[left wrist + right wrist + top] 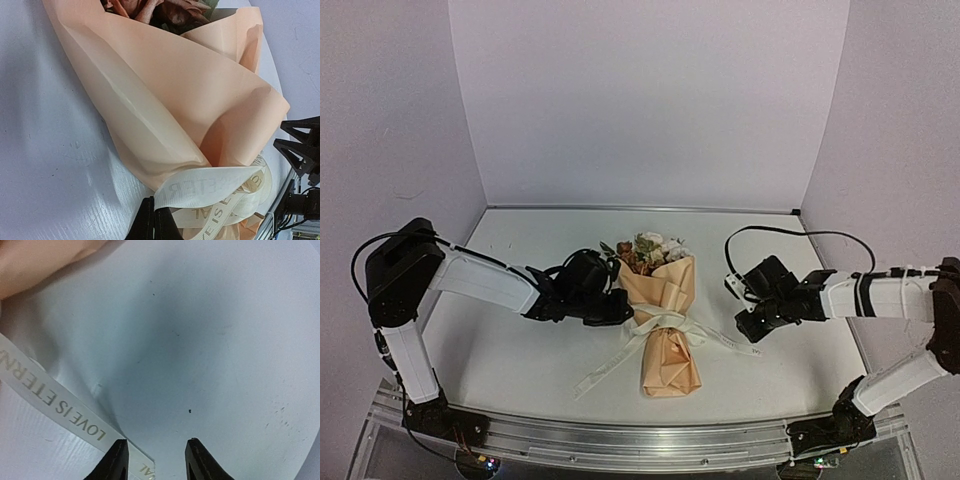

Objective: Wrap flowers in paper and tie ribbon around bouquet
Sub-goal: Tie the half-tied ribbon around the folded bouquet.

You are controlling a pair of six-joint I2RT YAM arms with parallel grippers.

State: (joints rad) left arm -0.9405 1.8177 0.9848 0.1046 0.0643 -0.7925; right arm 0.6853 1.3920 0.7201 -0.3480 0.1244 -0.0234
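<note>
At the centre of the white surface [520, 350]: one bouquet [668, 300], lying flat, with the flowers [648, 250] at the far end and the tan paper [672, 372] cone narrowing toward the near edge.

- Ribbon [658, 320]: cream, lettered, crossing the cone's waist. One tail runs to the near left and one to the right. I cannot tell whether a firm knot holds it.
- Left pincer [623, 308]: closed against the bouquet's left flank, apparently nipping a ribbon loop at its tips.
- Right pincer [157, 445]: jaws partly apart and holding nothing. The right tail lies loose on the surface just beside one fingertip.

Hazards, as judged:
- A one-sided pull from the left could slide the wrap along the cone, or drag the whole bouquet, because nothing anchors the right tail.
- The springy paper folds could open if the band slackens.
- The smooth surface gives the bundle little grip.
- A hard tug could crush the stems.

Setting:
- Surface: matte white, lightly speckled.
- Backdrop walls [640, 100]: plain and pale, on three sides.
- Metal rail [620, 440]: runs along the near edge.
</note>
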